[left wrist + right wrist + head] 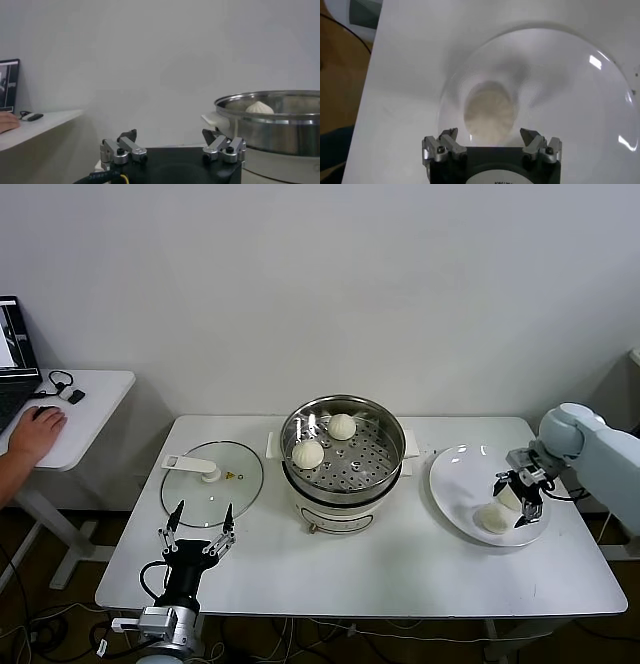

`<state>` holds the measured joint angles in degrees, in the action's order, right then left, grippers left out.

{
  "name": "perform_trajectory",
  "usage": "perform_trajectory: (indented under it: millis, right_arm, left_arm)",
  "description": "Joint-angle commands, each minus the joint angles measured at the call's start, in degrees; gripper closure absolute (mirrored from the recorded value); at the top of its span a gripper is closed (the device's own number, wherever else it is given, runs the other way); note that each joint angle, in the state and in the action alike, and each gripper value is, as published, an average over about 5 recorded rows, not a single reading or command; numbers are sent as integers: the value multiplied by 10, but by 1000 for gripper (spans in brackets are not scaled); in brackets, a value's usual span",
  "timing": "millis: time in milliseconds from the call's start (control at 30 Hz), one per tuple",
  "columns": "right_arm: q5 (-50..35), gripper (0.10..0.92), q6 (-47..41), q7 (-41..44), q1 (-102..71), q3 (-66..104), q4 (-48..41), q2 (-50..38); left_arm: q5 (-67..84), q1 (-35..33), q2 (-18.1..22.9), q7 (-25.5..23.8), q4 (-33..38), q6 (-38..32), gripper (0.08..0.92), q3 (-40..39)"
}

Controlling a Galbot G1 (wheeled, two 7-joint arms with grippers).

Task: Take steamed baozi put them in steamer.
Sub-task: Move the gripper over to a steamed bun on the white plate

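The steel steamer (pixel 372 467) stands mid-table on its white pot base and holds two cream-white baozi (pixel 308 454) (pixel 342 426). Two more baozi lie on the white plate (pixel 455 484) at the right, one at its front (pixel 489 519) and one (pixel 510 497) between the fingers of my right gripper (pixel 518 495). In the right wrist view that gripper (pixel 489 136) is open and low over the plate (pixel 580 100), with a baozi (pixel 490 112) just ahead of its jaws. My left gripper (pixel 200 529) is open and empty at the front left edge.
A flat glass lid (pixel 212 474) with a white knob lies left of the steamer. A person's hand (pixel 35 434) rests on a small white desk at far left. The left wrist view shows the steamer (pixel 270 125) with one baozi (pixel 259 107) past my left gripper (pixel 172 142).
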<state>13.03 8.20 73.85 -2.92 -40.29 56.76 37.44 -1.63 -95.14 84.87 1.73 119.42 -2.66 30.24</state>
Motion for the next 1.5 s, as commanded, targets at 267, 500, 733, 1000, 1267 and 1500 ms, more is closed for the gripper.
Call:
perform_trajectory:
  millis: [267,500,733,1000,1267,1500]
  right_arm:
    - [19,203,3,-5,-24,22,-17,23]
    - [25,203,3,-7,-28,26,-22,30]
    - [28,203,3,-6,-30,30,-24,33]
    - [28,251,2,-3,-36,34,-22,30]
    - [25,331,1,-2,-35,36,-20,30]
    - [12,352,-2,0,-25,31,0,15]
  left_arm:
    - [0,1,-1,0,-3,1,177,3]
    - [0,3,0,1,-4,2,177,2]
    - [1,3,0,1,-6,1,177,2]
    - [1,4,0,1,-6,2,177,2]
    - [1,4,0,1,-5,2,177,2]
    - [2,4,1,2,-5,2,177,2]
